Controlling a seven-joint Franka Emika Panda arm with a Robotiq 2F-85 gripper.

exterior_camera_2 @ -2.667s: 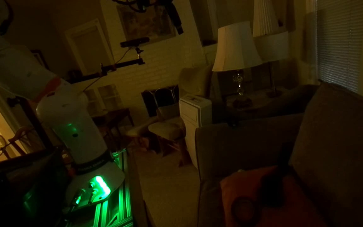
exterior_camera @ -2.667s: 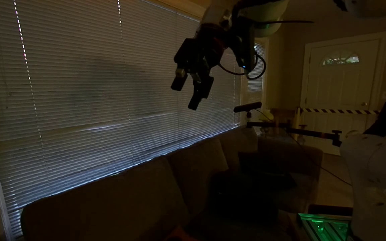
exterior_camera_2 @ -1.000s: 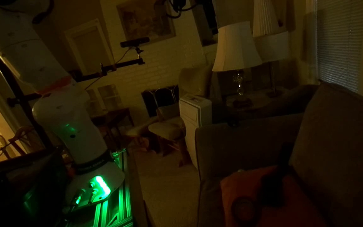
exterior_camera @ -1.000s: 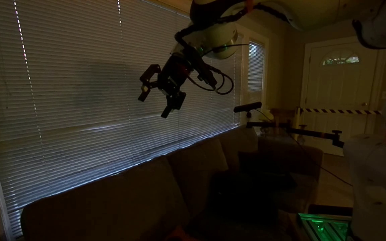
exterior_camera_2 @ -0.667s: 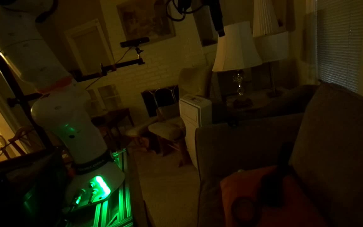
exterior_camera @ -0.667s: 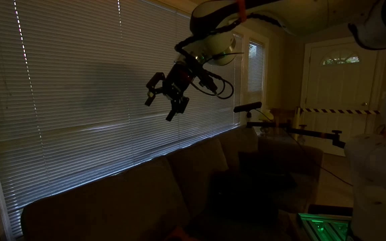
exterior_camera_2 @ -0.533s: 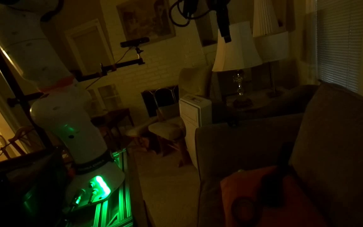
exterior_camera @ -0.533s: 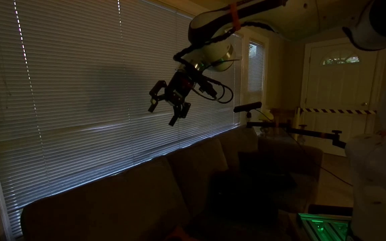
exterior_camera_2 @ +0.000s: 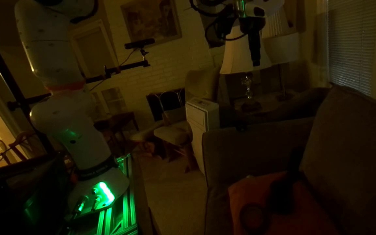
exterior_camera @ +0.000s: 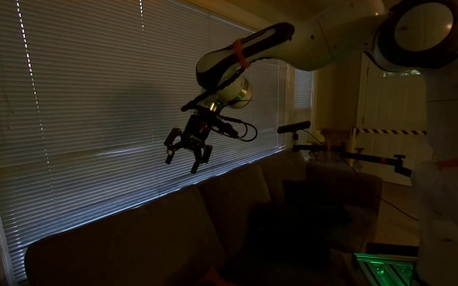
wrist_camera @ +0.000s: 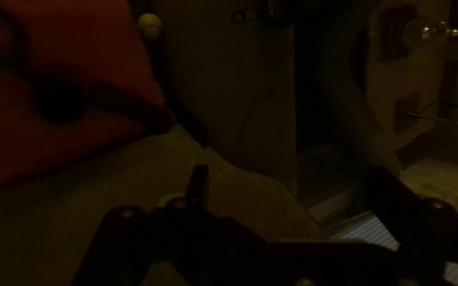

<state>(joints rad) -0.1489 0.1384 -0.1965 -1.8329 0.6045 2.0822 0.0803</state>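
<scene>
My gripper is open and empty, in the air in front of the window blinds and above the sofa. It points down, slightly tilted, and touches nothing. In an exterior view the gripper shows edge-on before a lampshade. In the wrist view its fingers are spread wide. An orange cushion lies on the sofa seat, also in an exterior view. On it are a dark ring and a dark round object with a bar-like part. A pale yellow ball sits beside the cushion.
The sofa arm and back cushion rise around the orange cushion. A camera on a stand arm juts out near the sofa. Lamps and a white appliance stand behind. The room is very dark.
My gripper has come down markedly, first also moving left in an exterior view. It has turned, so its spread fingers show more plainly. The cushion and the things on it have not moved.
</scene>
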